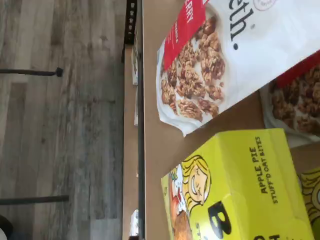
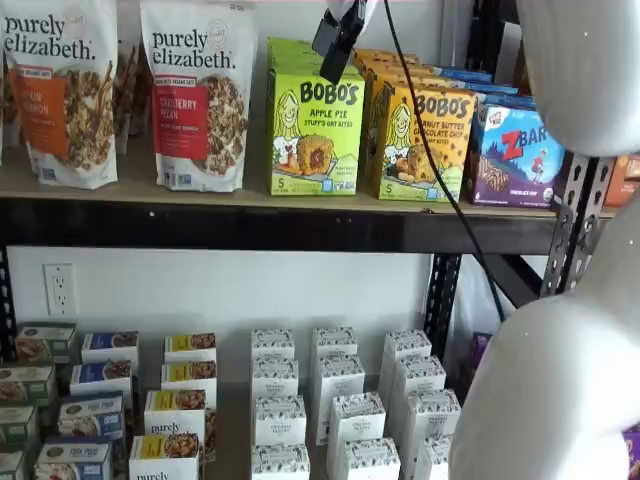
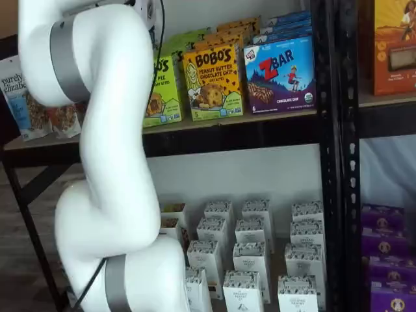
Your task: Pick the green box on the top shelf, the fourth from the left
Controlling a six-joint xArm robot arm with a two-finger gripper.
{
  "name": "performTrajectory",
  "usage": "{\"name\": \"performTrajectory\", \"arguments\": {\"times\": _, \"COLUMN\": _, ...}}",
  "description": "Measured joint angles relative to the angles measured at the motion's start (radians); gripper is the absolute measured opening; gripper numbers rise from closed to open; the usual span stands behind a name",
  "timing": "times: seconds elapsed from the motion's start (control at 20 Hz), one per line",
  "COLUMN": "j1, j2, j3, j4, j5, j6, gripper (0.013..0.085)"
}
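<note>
Lowering the pincer [image 2: 338, 45] squarely onto the green box [image 2: 316, 135] looks like the step in hand, and doing it well means keeping the fingers clear of the granola bag [image 2: 198, 95] on one side and the orange Bobo's box [image 2: 425, 140] on the other, then closing across the box's narrow sides. The pincer hangs just above the box's top front edge; its fingers show side-on with nothing between them, so I take it as released. The box is a lime-green upright carton reading "Apple Pie" with a cartoon woman, standing at the front of the top shelf [image 2: 250, 228].
</note>
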Motion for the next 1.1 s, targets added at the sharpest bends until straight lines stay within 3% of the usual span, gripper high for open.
{"name": "performTrajectory", "arguments": {"times": 0.55, "j1": -0.004, "j2": 0.046, "j3": -0.054, "j4": -0.014, "j5": 0.04, "j6": -0.004, "gripper": 0.085}}
{"name": "performTrajectory", "arguments": {"times": 1.1, "j1": -0.005, "j2": 0.049, "j3": -0.031, "j4": -0.047, "j5": 0.008, "j6": -0.017, "gripper": 0.085}}
